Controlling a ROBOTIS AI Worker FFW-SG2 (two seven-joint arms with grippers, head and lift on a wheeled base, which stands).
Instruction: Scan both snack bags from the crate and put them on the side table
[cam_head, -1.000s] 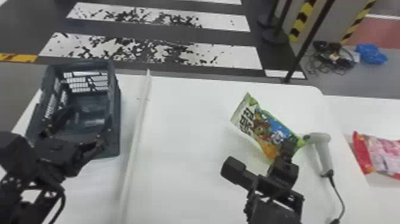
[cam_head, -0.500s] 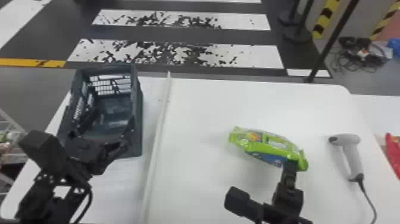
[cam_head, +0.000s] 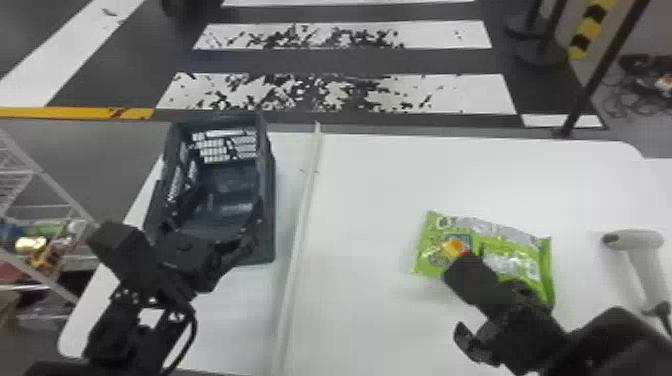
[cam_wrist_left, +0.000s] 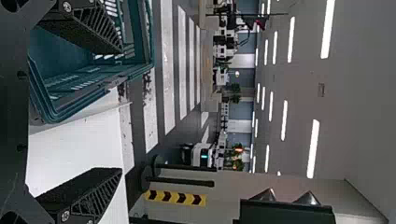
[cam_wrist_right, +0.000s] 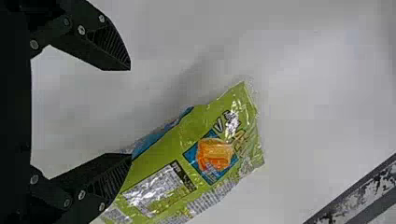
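Observation:
The green snack bag lies back side up on the white table, left of the white scanner. My right gripper is at the bag's near side. In the right wrist view the right gripper is open, and one finger overlaps an edge of the bag; whether they touch, I cannot tell. Over the near part of the dark crate stands my left gripper. Seen from its own wrist, the left gripper is open with nothing between its fingers, beside the crate.
A long white strip runs across the table between crate and bag. The scanner's cable trails at the right. Left of the table stands a wire shelf with goods; black posts rise beyond the far edge.
The green bag has turned from its picture side to its back. My right gripper has changed its angle and now stands open. The head view has shifted; the left gripper stays at the crate.

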